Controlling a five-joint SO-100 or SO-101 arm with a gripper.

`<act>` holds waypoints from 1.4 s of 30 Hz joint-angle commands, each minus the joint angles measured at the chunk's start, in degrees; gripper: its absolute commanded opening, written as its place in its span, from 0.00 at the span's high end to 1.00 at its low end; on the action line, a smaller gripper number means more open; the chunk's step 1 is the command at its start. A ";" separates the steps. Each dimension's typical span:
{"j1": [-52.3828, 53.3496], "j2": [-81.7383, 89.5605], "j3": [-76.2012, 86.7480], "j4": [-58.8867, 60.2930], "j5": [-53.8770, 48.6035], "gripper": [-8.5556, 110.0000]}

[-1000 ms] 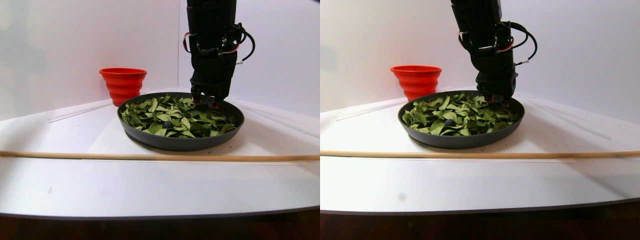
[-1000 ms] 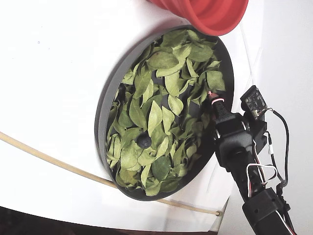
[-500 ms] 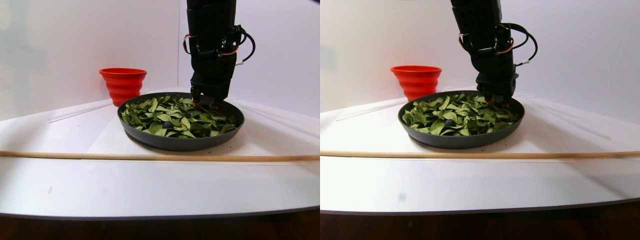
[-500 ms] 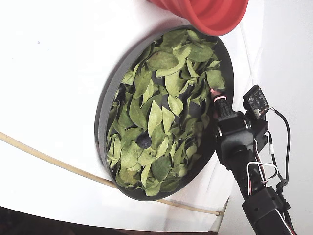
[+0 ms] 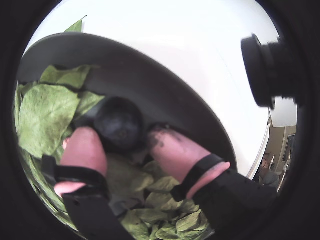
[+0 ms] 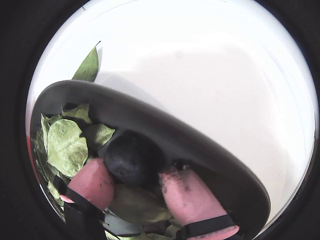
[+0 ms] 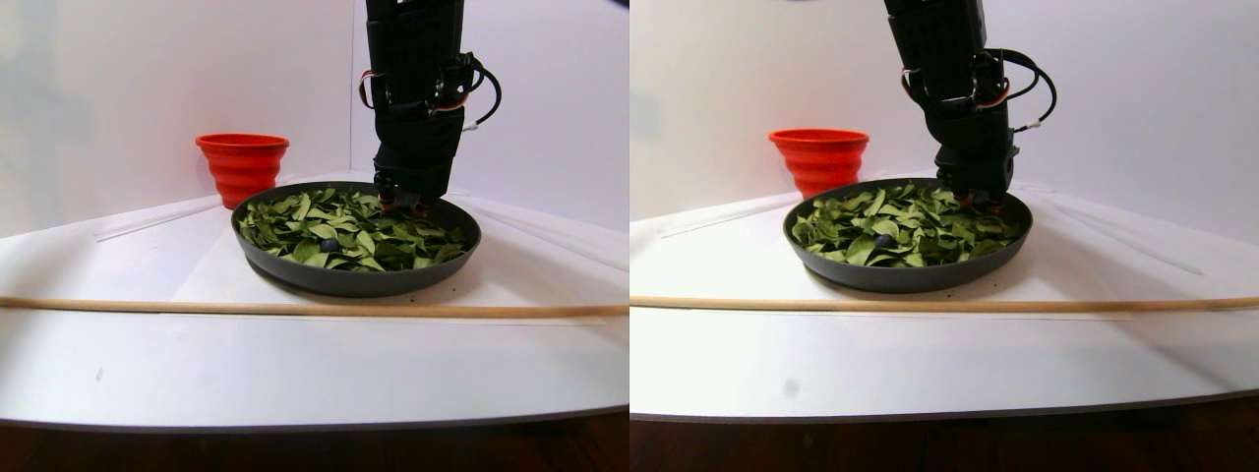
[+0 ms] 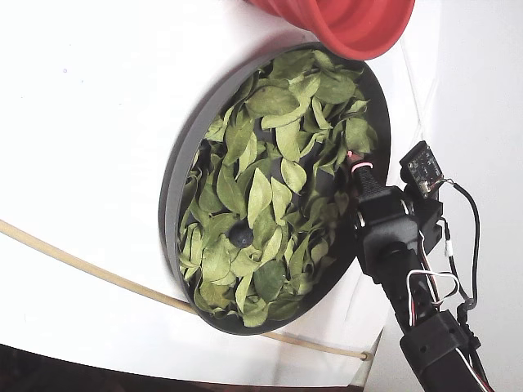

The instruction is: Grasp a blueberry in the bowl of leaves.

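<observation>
A dark blueberry (image 5: pixel 119 124) is seen between the two pink fingertips (image 5: pixel 85 150) of the gripper (image 5: pixel 122 145) in both wrist views, just inside the low rim of the dark grey bowl (image 5: pixel 165 95); the fingers are closing around the berry, one on each side of it. In a wrist view the berry (image 6: pixel 132 157) sits directly against the inner wall of the bowl (image 6: pixel 200 150), with green leaves (image 6: pixel 65 145) below and to the left of it, and one leaf tip is seen standing above the rim. In the fixed view the gripper (image 8: pixel 357 163) is placed at the right-hand edge of the bowl (image 8: pixel 176 175), over the heap of leaves (image 8: pixel 270 188), and a second blueberry (image 8: pixel 240 236) lies uncovered among the leaves towards the lower left of the dish, well apart from the gripper. In the stereo pair view the black arm is seen coming down from above to the far side of the bowl (image 7: pixel 354 280), and that second blueberry (image 7: pixel 329 244) shows near the front of the leaves (image 7: pixel 354 231). A red ribbed cup (image 7: pixel 242 165) stands just behind the bowl on the left, and a thin wooden stick (image 7: pixel 295 309) is laid across the white tabletop (image 7: pixel 295 364) in front of the bowl.
</observation>
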 commanded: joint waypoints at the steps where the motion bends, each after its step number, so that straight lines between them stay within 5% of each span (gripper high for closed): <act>1: 2.02 0.18 -4.13 -1.05 -0.88 0.78; 42: -0.62 10.11 4.75 -4.39 -1.76 0.81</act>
